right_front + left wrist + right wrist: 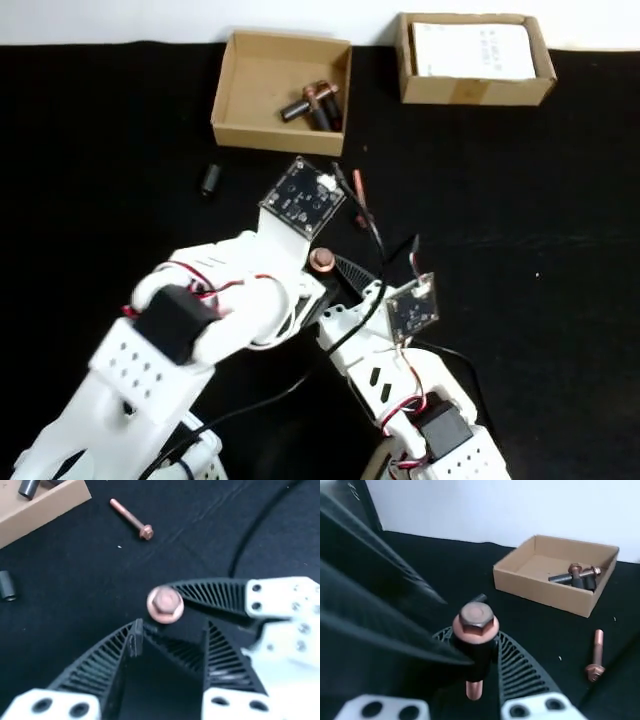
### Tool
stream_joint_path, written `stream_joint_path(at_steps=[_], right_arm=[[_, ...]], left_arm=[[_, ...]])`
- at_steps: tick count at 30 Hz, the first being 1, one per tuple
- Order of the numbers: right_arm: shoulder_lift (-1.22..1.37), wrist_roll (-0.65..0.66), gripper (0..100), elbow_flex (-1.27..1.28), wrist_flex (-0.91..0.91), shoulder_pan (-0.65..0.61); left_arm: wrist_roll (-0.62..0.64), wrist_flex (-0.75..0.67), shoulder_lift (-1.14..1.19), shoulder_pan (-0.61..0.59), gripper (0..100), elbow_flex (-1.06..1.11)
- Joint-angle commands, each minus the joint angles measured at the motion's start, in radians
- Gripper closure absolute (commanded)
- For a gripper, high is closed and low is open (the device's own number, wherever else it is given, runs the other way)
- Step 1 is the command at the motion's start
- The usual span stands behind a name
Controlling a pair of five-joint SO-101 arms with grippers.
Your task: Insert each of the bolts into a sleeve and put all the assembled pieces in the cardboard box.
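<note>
Probably a lab bench, black tabletop (560, 200), plain white wall (495, 505)

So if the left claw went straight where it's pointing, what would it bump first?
Probably the head of the copper bolt, just beyond the open tips of the left claw; the right claw holds that bolt in its sleeve. Depth is unclear.

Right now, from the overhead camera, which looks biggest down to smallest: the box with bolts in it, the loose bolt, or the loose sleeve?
1. Box, by far.
2. Loose bolt, longer but thin.
3. Loose sleeve, shorter but thicker. These last two look close, so their order is unsure.
</note>
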Motion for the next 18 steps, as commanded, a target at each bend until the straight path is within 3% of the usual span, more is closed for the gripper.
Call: stream_joint_path(at_steps=[1, 6, 10, 13, 18], right_arm=[[-0.024, -0.002, 98.7, 0.120, -0.001, 0.015], [-0.024, 0.002, 98.7, 0.105, -0.068, 0.189], [-0.022, 0.074, 98.7, 0.031, -0.117, 0.208], [0.007, 0.107, 98.7, -0.030, -0.154, 0.208], [0.248, 0.117, 98.7, -0.213, -0.269, 0.211]], left_arm=[[-0.005, 0.104, -0.012, -0.004, 79, -0.185], [0.011, 0.187, -0.012, -0.117, 83, -0.564], [0.011, 0.209, -0.012, -0.231, 93, -0.714], [0.009, 0.209, -0.012, -0.337, 99, -0.694], [0.005, 0.192, -0.013, -0.565, 99, -0.470]])
